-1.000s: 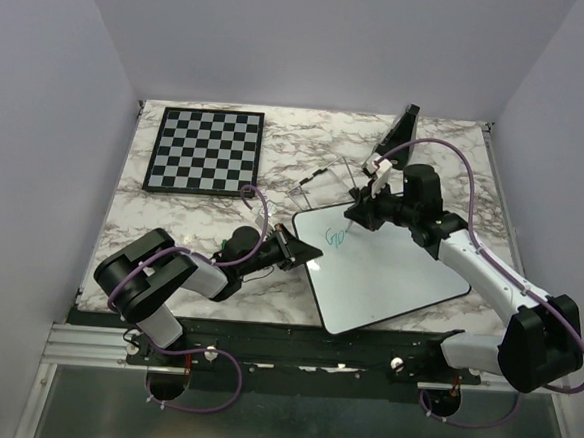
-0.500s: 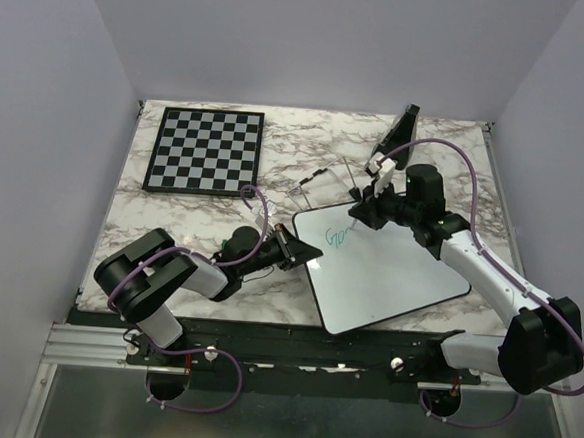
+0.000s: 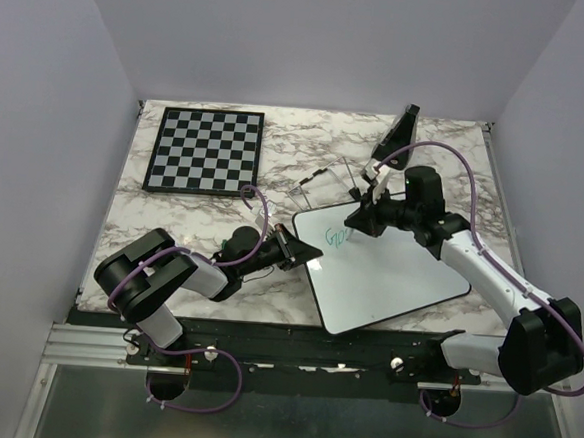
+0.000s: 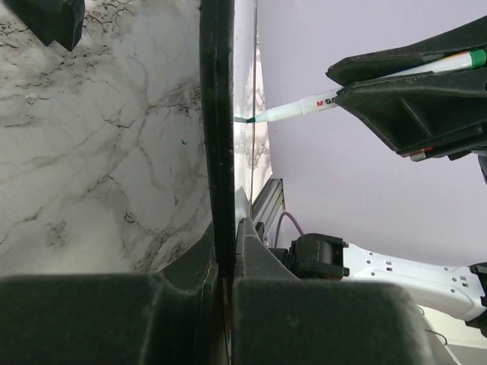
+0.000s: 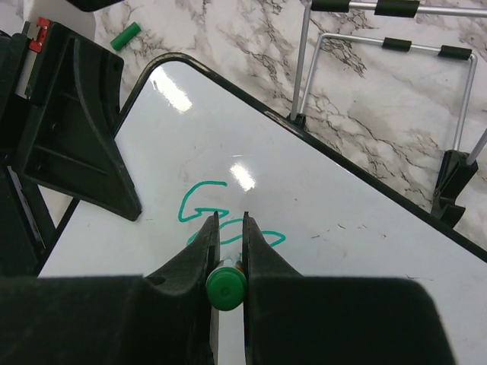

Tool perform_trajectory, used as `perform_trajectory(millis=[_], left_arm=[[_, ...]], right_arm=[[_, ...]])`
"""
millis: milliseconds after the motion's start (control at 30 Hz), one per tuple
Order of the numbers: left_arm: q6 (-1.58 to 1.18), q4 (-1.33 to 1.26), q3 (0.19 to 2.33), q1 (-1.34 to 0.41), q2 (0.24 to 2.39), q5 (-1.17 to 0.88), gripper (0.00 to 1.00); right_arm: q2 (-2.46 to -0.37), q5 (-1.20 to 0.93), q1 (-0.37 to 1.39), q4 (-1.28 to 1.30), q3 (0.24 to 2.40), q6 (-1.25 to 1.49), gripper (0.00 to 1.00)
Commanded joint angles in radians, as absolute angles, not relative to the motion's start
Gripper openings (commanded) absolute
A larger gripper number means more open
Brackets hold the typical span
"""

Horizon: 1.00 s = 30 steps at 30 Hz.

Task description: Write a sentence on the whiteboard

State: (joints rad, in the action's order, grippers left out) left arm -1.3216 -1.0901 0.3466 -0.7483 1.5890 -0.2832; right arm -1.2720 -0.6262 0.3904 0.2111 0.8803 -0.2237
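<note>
Clamping the green marker point(image 5: 226, 289), the right claw point(image 5: 227, 222) holds its tip on the whiteboard point(image 3: 388, 276), at the first teal letters of the sentence point(image 3: 337, 238). The left claw point(image 3: 295, 249) is closed on the board's left rim; the whiteboard is held tilted above the worktop point(image 3: 172, 211).

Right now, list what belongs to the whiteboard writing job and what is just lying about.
In use: whiteboard, green writing, marker in right end effector, left end effector clamping the board's edge.
Lying about: chessboard, green cap, wire stand.
</note>
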Motion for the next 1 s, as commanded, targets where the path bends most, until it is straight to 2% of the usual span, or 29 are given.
perform_trajectory(millis=[0, 433, 967], left_arm=[[-1.241, -1.129, 0.362, -0.764, 1.592, -0.324, 0.00], [-1.243, -1.135, 0.351, -0.762, 1.589, -0.324, 0.00], [-1.241, -1.141, 0.356, -0.762, 1.598, -0.328, 0.00]], right_arm=[[-1.301, -0.612, 0.388, 0.196, 0.920, -0.190, 0.01], [-1.249, -0.531, 0.335, 0.131, 0.931, -0.138, 0.01], [-1.344, -0.430, 0.321, 0.014, 0.925, -0.101, 0.01]])
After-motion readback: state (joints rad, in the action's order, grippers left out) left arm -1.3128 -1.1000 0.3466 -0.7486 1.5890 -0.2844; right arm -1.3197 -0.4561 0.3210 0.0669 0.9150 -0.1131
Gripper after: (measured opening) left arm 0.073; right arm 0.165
